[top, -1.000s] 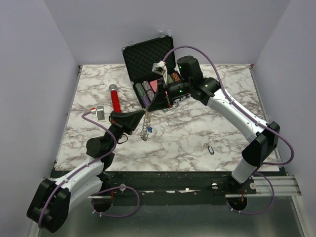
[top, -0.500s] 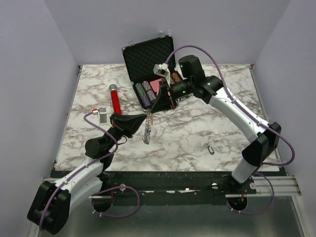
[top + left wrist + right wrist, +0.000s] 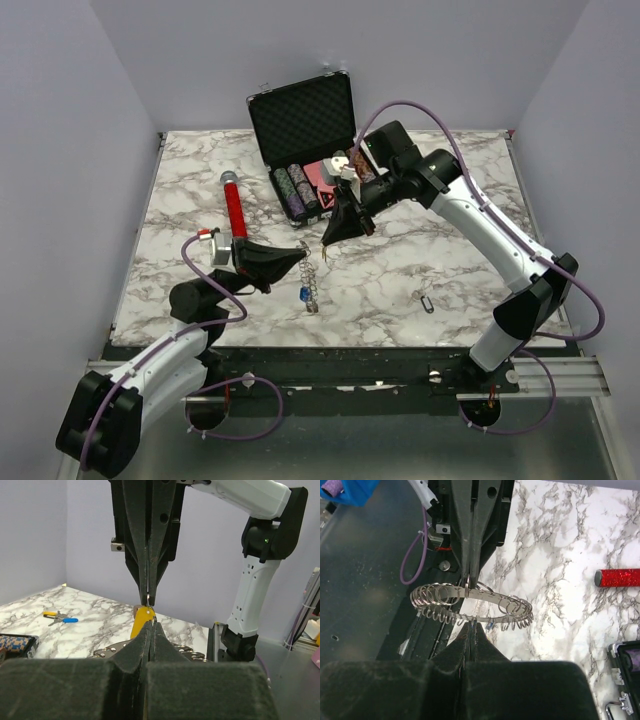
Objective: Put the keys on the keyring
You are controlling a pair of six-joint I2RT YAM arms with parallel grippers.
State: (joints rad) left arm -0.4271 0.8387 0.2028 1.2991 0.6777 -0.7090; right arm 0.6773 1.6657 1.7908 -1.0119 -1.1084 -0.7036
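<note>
Top external view: we see the keyring (image 3: 311, 288) hanging edge-on off the tip of the left gripper (image 3: 300, 257), over the front-middle of the marble table (image 3: 400, 270), with a blue tag (image 3: 302, 295) dangling at its side. The right gripper (image 3: 327, 238) points down from just behind, its tip near the ring but apart from it in this view. We read the keyring as a flat silver band fringed all round with many small silver rings and keys. Left jaws are together, clamped on that band. Right jaws are together too; we cannot tell whether they pinch anything. A loose key (image 3: 427, 301) lies well apart on the table, front right. Right wrist view gives what top external does not: the band stretched sideways between the two tips, fringe hanging under it, left tip biting its upper edge. Only the left wrist view shows a yellow tag (image 3: 142, 623) standing just past the left tip, the right tip meeting its top at a tiny ring. It also shows a tagged bunch (image 3: 60, 617), yellow and blue, lying on the table at left. A red glitter tube (image 3: 235, 205) and an open black case (image 3: 300, 120) sit further back.
</note>
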